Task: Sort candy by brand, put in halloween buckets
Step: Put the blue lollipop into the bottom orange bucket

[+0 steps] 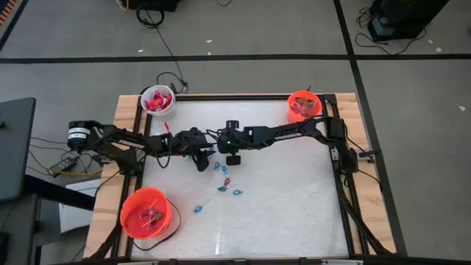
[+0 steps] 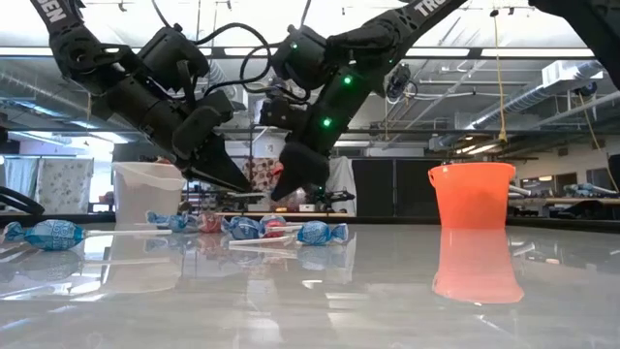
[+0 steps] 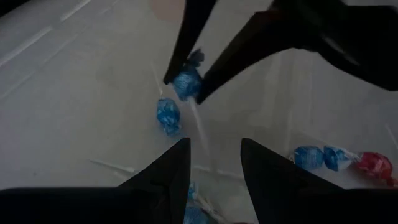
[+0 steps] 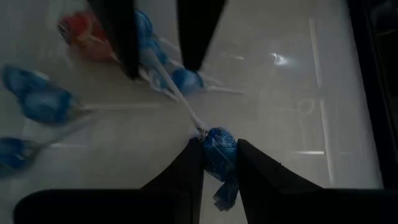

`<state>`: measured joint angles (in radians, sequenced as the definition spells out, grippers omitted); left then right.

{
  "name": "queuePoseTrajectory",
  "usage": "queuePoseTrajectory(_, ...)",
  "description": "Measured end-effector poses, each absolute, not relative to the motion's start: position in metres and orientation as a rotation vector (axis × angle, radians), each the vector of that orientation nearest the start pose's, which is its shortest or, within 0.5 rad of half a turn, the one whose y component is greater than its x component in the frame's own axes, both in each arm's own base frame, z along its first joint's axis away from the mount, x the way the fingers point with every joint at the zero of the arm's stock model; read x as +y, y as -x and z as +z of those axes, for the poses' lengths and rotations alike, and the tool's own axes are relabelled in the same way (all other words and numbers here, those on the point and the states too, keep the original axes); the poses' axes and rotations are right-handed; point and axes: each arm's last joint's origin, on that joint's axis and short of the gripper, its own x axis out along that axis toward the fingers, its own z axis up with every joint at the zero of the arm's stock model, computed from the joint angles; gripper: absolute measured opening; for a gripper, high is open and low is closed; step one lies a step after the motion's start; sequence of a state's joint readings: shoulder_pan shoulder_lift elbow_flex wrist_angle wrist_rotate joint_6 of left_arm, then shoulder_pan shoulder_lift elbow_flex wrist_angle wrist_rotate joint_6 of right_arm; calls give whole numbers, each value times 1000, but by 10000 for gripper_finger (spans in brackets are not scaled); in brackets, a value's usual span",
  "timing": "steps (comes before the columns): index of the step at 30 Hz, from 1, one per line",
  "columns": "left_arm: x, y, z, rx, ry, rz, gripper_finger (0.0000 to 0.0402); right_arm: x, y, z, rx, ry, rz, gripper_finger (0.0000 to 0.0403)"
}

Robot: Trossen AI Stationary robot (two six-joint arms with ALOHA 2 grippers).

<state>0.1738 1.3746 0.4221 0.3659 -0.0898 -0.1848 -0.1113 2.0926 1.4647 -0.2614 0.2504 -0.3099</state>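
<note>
Though wrapper lettering unreadable — blue-wrapped lollipop between right claw fingers.

Light: bright, even, from ceiling fixtures seen in the low view.
Glare: pale streaks on the glossy table, which mirrors the orange bucket.
Blur: both wrist views soft; dark fingers unfocused.

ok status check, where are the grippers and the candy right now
Right gripper shut on small blue-wrapped lollipop, above table centre. Left gripper open, empty, facing it. Loose blue and red wrapped candies beneath; nothing blocking.
</note>
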Motion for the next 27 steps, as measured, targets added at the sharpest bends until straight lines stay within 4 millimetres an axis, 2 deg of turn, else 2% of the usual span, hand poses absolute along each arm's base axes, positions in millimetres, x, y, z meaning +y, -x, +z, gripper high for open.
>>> queuePoseTrajectory(9, 45, -234, 142, 592, 192, 345, 140, -47, -445, 164, 916, 383, -167, 89)
queuePoseTrajectory(12, 44, -232, 139, 624, 197, 338, 116, -44, -446, 165, 907, 405, -168, 89)
queuePoseTrajectory(19, 42, -232, 138, 638, 220, 271, 19, -44, -446, 166, 898, 416, -168, 89)
queuePoseTrajectory(27, 42, -233, 139, 626, 221, 270, 5, -43, -446, 166, 903, 418, -164, 90)
